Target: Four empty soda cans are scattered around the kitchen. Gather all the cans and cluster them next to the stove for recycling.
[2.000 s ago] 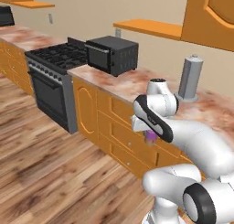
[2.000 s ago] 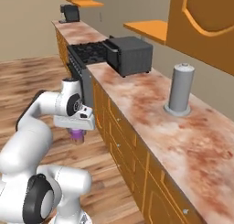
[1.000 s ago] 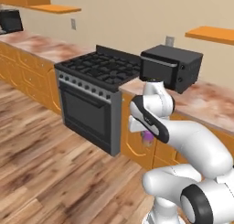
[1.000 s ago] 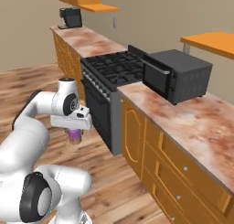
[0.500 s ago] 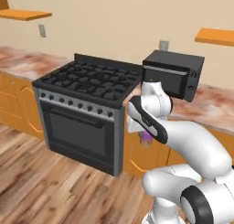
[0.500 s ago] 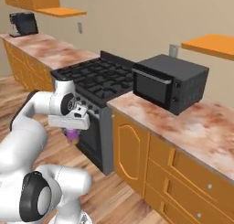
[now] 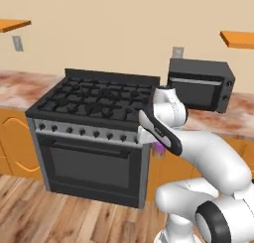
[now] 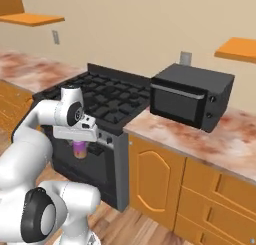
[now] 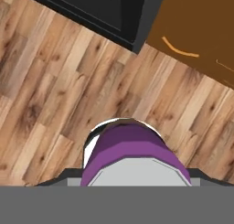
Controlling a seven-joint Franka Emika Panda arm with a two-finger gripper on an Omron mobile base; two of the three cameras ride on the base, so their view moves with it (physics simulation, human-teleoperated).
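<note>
**A:** What is the gripper (image 8: 80, 150) carrying?

**B:** One purple soda can (image 8: 79, 149). The fingers are partly closed around it, and it hangs upright below the hand, over the plank floor (image 9: 55, 81), in front of the stove (image 7: 94, 133). In the hand view the can's purple wall sits right under the camera, with the oven's lower corner and an orange cabinet door (image 9: 196, 31) beyond it.

**A:** So the step in hand is bringing it to the stove?

**B:** That seems right. The can is about level with the table top. To do this well, the arm should lift the can above the table's edge before it reaches forward, so that it doesn't clip the stove's front or the cabinet. It should keep the can upright and hold the grip steady until the base rests flat.

**A:** Where should it go?

**B:** The strip of marble between the stove and the black microwave (image 8: 192, 96) looks like the natural spot. It is narrow, so the can is best placed close to the stove's side, leaving room for the others.

**A:** How many cans can be counted?

**B:** One, the purple one in the fingers. There are also one stove, one microwave, two orange wall shelves and two wall outlets.
</note>
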